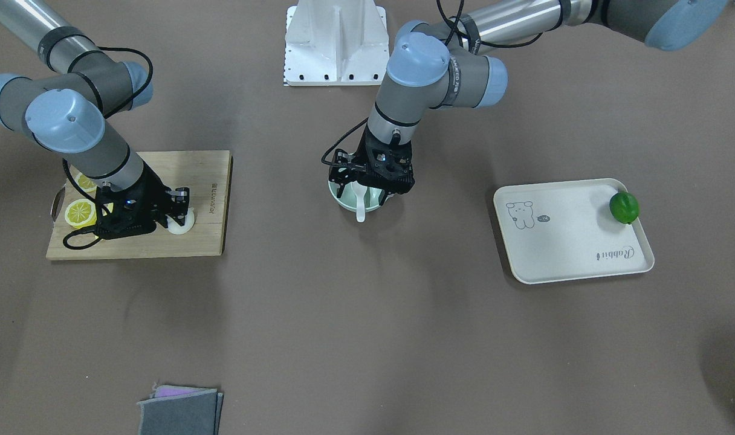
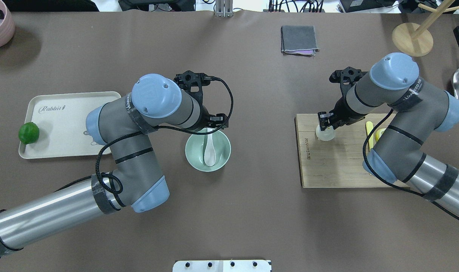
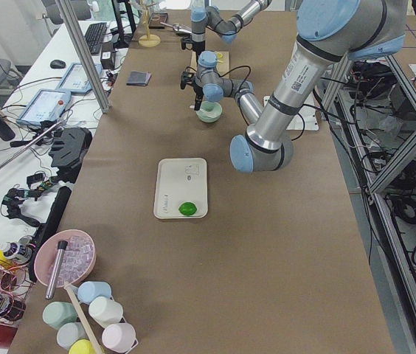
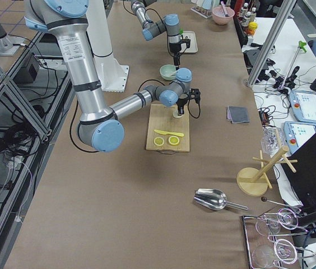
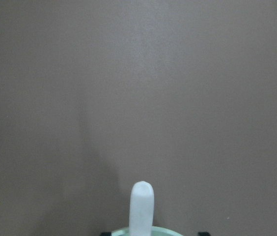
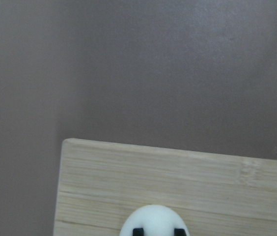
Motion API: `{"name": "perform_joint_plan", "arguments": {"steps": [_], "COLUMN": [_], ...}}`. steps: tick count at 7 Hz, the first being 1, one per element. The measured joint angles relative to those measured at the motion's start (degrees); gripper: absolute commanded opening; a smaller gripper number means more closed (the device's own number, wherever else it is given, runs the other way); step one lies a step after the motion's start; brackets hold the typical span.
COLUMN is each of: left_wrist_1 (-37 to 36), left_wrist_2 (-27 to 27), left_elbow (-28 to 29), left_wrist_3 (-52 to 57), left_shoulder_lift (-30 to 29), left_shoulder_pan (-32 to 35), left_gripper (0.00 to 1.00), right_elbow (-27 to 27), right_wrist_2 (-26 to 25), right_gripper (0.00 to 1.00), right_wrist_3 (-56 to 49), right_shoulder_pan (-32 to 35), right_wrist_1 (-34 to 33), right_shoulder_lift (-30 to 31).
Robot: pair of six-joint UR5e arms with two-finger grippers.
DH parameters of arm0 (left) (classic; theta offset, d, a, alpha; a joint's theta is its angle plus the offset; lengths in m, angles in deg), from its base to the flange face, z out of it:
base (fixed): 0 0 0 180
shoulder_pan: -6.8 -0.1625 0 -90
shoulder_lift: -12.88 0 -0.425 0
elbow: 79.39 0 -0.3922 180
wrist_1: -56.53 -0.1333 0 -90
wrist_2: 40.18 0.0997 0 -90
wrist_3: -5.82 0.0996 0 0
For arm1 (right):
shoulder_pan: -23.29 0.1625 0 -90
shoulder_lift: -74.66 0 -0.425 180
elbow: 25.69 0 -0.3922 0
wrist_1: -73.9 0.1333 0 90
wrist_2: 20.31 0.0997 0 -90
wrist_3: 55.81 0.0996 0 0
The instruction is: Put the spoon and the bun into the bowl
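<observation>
The pale green bowl (image 1: 342, 204) (image 2: 190, 158) stands at mid-table. The white spoon (image 1: 360, 209) (image 2: 209, 153) lies in it, scoop down and handle over the rim. It also shows in the left wrist view (image 5: 142, 209). My left gripper (image 1: 362, 192) (image 2: 210, 126) hangs just over the bowl, open, with its fingers either side of the handle. The white bun (image 1: 184, 227) (image 2: 325, 135) (image 6: 155, 216) sits on the wooden board (image 1: 180, 175) (image 2: 335, 166). My right gripper (image 1: 177, 217) (image 2: 325, 126) (image 6: 158, 230) is closing on the bun.
Lemon slices (image 1: 80, 212) and a yellow knife (image 2: 369, 134) lie on the board behind the right arm. A cream tray (image 1: 573, 248) with a green fruit (image 1: 624, 207) sits on my left side. A grey cloth (image 1: 180, 411) lies at the far edge.
</observation>
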Motion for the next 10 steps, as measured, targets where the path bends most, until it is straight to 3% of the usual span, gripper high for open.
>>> {"name": "perform_joint_plan", "arguments": {"steps": [3,6,7,8,10], "left_wrist_1": [-0.03,0.18,0.44,1.35,3.14], "left_wrist_2": [-0.51,-9.89,-13.2,-15.32,-16.34], "left_elbow": [-4.34,-14.31,-15.7,-16.28,-16.53], "left_wrist_3": [5.01,19.31,24.12,27.13,28.21], "left_shoulder_lift": [3.47,18.59,22.88,25.9,28.45], "left_shoulder_pan": [3.81,13.28,17.06,19.47,20.79], "left_gripper": [0.98,0.98,0.98,0.98,0.98], "right_elbow": [-0.29,-1.19,-2.17,-4.09,-5.5], "right_wrist_2": [-0.58,-9.54,-13.02,-16.07,-18.09], "right_gripper": [0.0,0.0,0.53,1.0,1.0], "right_wrist_3": [11.81,28.81,32.31,34.17,36.12], "right_shoulder_pan": [-2.26,-11.41,-14.32,-16.39,-17.71], "right_wrist_1": [-0.63,-0.79,-0.81,-0.82,-0.75], "right_shoulder_lift": [-8.55,-19.71,-22.58,-25.23,-26.98]}}
